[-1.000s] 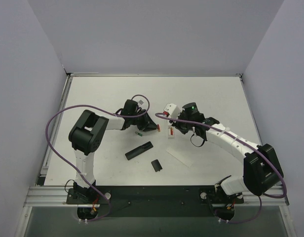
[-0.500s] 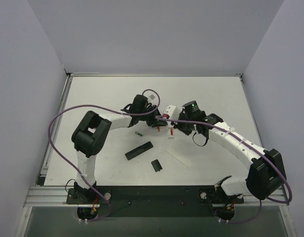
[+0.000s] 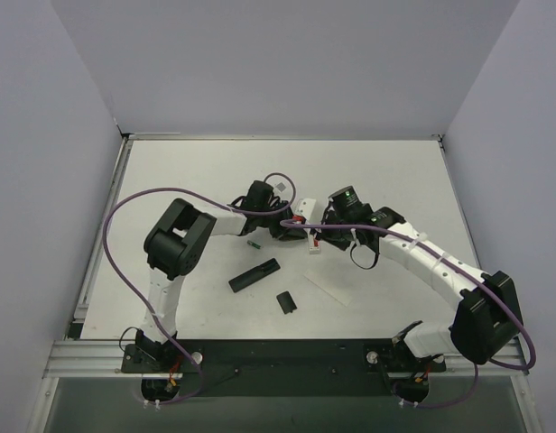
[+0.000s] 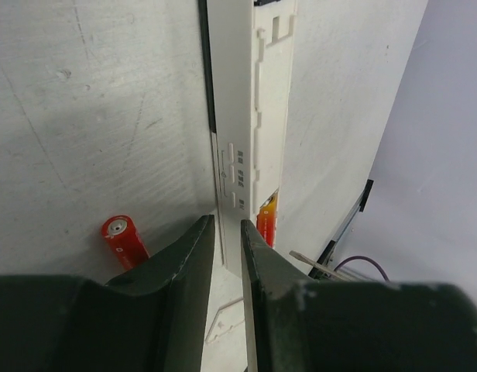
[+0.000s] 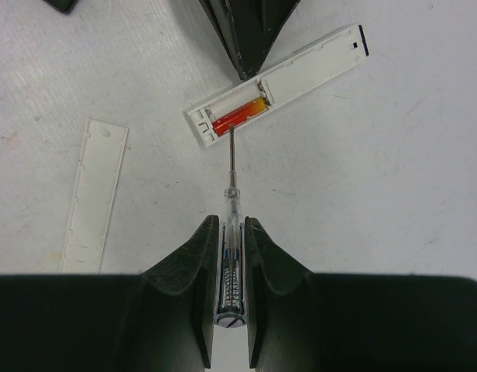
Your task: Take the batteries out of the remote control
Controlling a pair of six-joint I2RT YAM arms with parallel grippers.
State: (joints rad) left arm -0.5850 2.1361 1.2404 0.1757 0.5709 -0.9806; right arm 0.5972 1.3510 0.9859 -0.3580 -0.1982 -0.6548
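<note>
The black remote control (image 3: 255,273) lies on the table with one green battery (image 3: 254,244) loose beside it. Both grippers are at a white remote (image 5: 300,74) whose open bay holds a red-orange battery (image 5: 238,115), also seen in the left wrist view (image 4: 268,219). My right gripper (image 5: 228,229) is shut on a clear-handled screwdriver (image 5: 232,209), its tip at that battery's end. My left gripper (image 4: 228,229) has its jaws almost together, tips down on the white remote's long edge (image 4: 250,101). A loose red battery (image 4: 124,240) lies beside it.
A small black cover piece (image 3: 286,301) lies near the black remote. A long white cover strip (image 5: 94,194) lies left of the screwdriver, also seen in the top view (image 3: 328,287). Both arms' cables hang over the table's middle.
My left gripper has moved slightly right, close by the white remote. My right gripper has shifted slightly, bringing the screwdriver tip to the battery bay.
</note>
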